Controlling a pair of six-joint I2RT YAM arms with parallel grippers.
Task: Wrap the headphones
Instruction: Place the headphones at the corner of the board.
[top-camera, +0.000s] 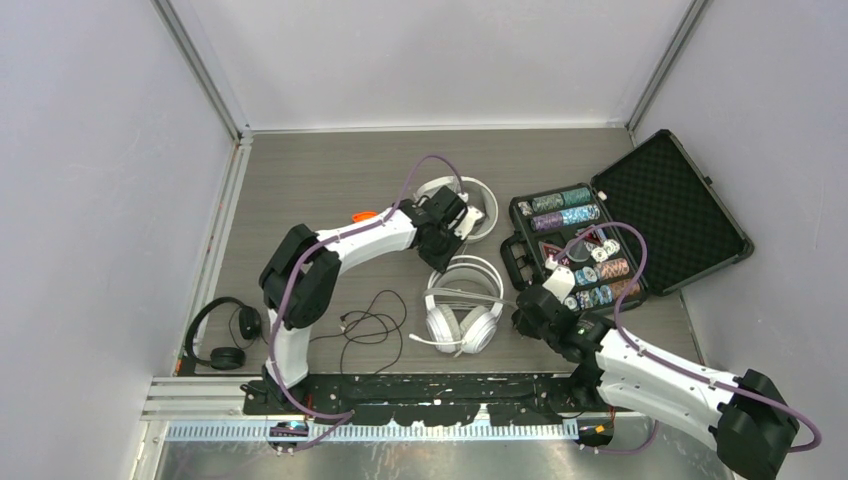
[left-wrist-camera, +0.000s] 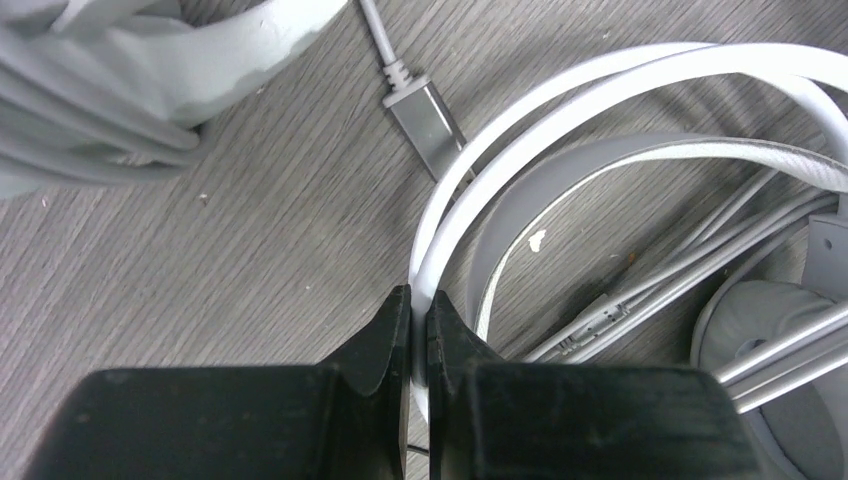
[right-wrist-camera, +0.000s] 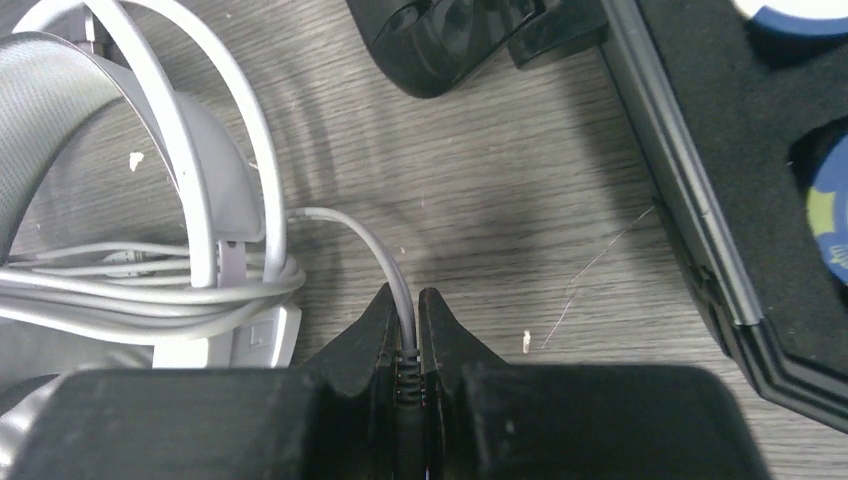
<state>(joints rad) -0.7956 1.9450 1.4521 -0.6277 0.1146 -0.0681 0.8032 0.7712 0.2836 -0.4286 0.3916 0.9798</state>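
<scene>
Your left gripper (left-wrist-camera: 418, 305) is pinched shut on the thin white headband (left-wrist-camera: 600, 85) of the white over-ear headphones with grey padded cups (top-camera: 462, 305). They lie mid-counter, just left of the open black foam-lined case of chips (top-camera: 640, 215). Your right gripper (right-wrist-camera: 403, 300) is clamped narrow on the thin white cord (right-wrist-camera: 345, 222), right at its ribbed end on the near right side of the set.

Watch it here, because both holds sit at the very fingertips. Pull that cord too hard and it may slide out, or the band may pop free on the left and the whole set drag across the counter. The loops bunched against the band look loose, so slack could spill them. Swing right and you risk clipping the case rim. On the far side, the second white pair (top-camera: 475, 205) and a grey plug (left-wrist-camera: 425, 115) lie near enough to snag.
</scene>
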